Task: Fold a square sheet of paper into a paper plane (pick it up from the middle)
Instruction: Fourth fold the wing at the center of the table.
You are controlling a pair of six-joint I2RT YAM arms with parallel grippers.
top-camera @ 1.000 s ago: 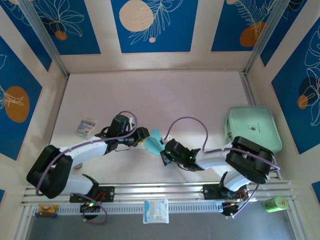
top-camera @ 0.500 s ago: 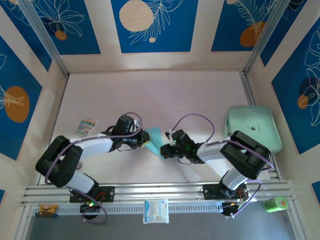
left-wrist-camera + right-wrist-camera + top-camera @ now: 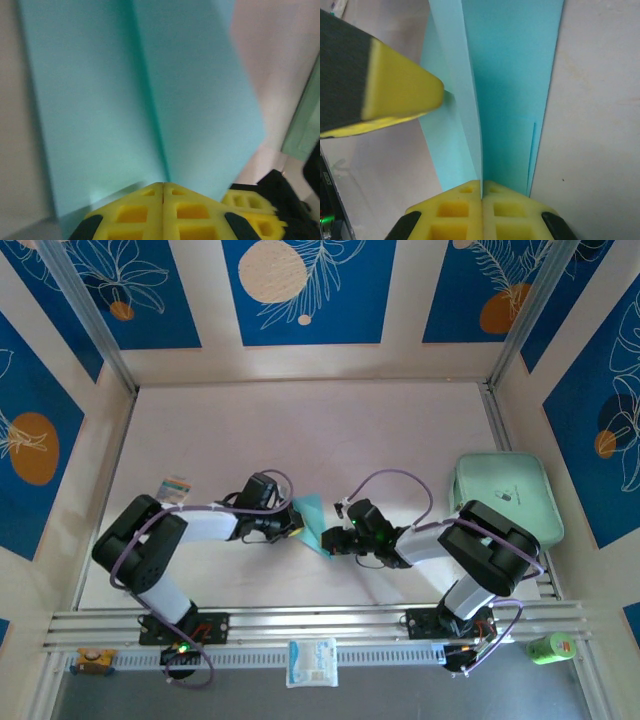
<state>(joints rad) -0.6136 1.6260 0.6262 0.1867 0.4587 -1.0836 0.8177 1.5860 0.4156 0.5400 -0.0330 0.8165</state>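
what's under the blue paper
Pale table shows around the paper, which the right gripper pinches. The patch directly beneath is covered by the sheet, so nothing there can be seen.

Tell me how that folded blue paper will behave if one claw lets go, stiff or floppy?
Probably floppy: the blue paper is a thin sheet, though its centre crease should stiffen it lengthwise. Likely light, so it may settle on the table if the right claw releases. Its smooth face could slip from a light pinch.
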